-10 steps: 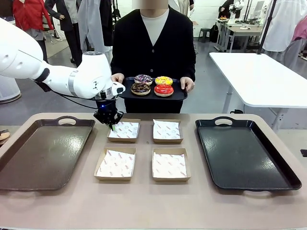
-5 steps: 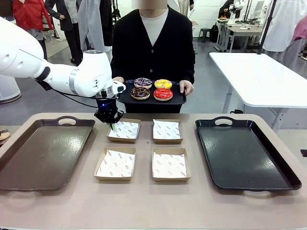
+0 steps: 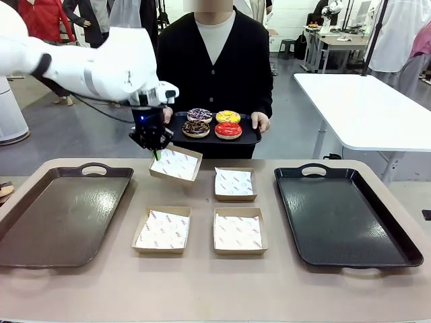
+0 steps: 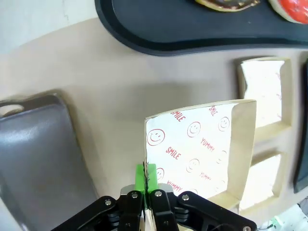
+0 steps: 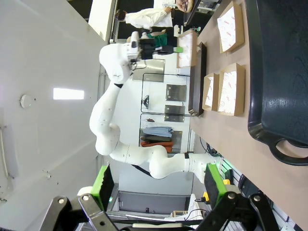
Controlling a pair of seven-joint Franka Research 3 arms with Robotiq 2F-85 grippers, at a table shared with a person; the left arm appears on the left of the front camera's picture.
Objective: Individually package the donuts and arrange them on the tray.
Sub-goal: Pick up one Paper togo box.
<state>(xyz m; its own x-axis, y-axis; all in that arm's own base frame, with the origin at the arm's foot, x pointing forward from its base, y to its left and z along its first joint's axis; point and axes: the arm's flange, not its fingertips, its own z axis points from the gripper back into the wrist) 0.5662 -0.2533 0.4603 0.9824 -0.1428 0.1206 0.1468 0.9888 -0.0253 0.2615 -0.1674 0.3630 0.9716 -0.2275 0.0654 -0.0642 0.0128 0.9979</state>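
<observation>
- While the left pincer (image 3: 155,149) is clenched on one edge of a paper-lined carton (image 3: 176,163), that carton hangs tilted, clear of the tabletop (image 3: 202,289) and just below the person's serving tray (image 3: 249,138).
- Left wrist view: the green pads pinch the cardboard wall and the liner edge together, near the middle of that side. I judge this a narrow hold.
- Right pincer (image 5: 159,185): released, grasping nothing.
- Donuts (image 3: 212,122): four, set two by two on the serving tray, which the person holds at the far side. None is packaged yet.
- Three more cartons (image 3: 237,231) lie flat on the tabletop between the brown tray (image 3: 40,222) and the black tray (image 3: 343,215).
- Handling, my judgement: the donuts look light and soft. The glossy icing is likely tacky and easily marked, and a hard squeeze would dent the ring.
- I would take hold across the plain outer flanks below the icing, closing gently.
- The carton looks thin and flexible. Held by one edge, it may sag once loaded.
</observation>
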